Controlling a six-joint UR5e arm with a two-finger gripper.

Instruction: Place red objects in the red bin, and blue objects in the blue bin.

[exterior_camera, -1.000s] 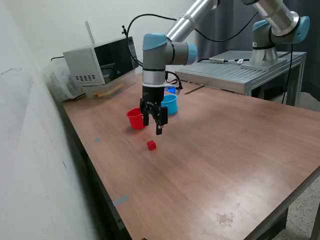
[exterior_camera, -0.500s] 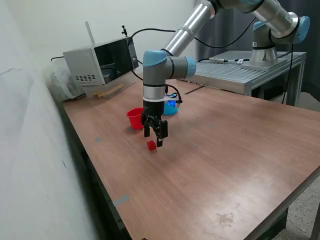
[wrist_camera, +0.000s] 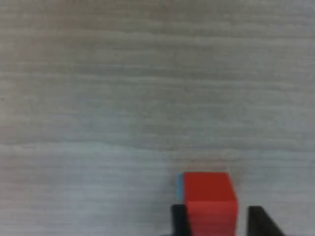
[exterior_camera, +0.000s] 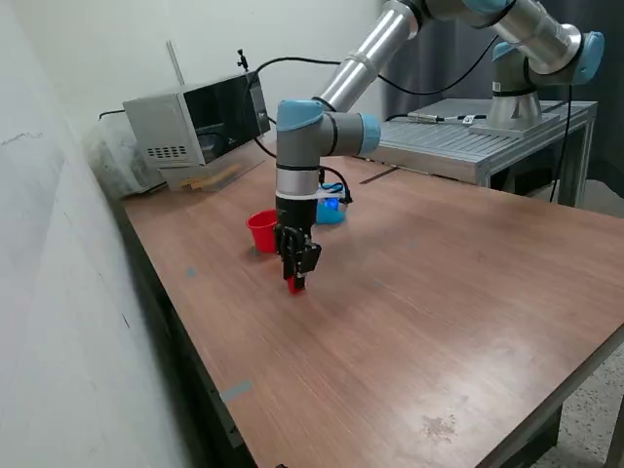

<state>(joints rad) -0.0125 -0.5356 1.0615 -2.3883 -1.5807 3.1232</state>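
One red cube [exterior_camera: 294, 286] is all that shows of the small pieces; it sits on the wooden table [exterior_camera: 439, 292] directly under the gripper [exterior_camera: 297, 282], which has its tips down at the tabletop around it. In the wrist view the cube [wrist_camera: 209, 202] lies between the two dark fingers [wrist_camera: 178, 219], one against its side and the other just beside it with a thin strip of table showing, so the jaws look closed in on the cube but not clearly clamped; whether they grip it I cannot tell. A thin light-blue sliver shows along one edge of the cube there, too blurred to name.

Behind the arm, toward the exterior view's left, stands the red bin [exterior_camera: 261, 232], near the cube but apart from it. The blue bin [exterior_camera: 330, 209] is mostly hidden by the wrist, only part of its rim and wall showing. Wide bare tabletop lies toward the exterior view's right and toward the near edge. The table's left edge runs close along a white wall [exterior_camera: 58, 292]. A microwave [exterior_camera: 190, 122] sits at the far corner, and a metal bench [exterior_camera: 468, 136] holds the arm's base beyond the table.
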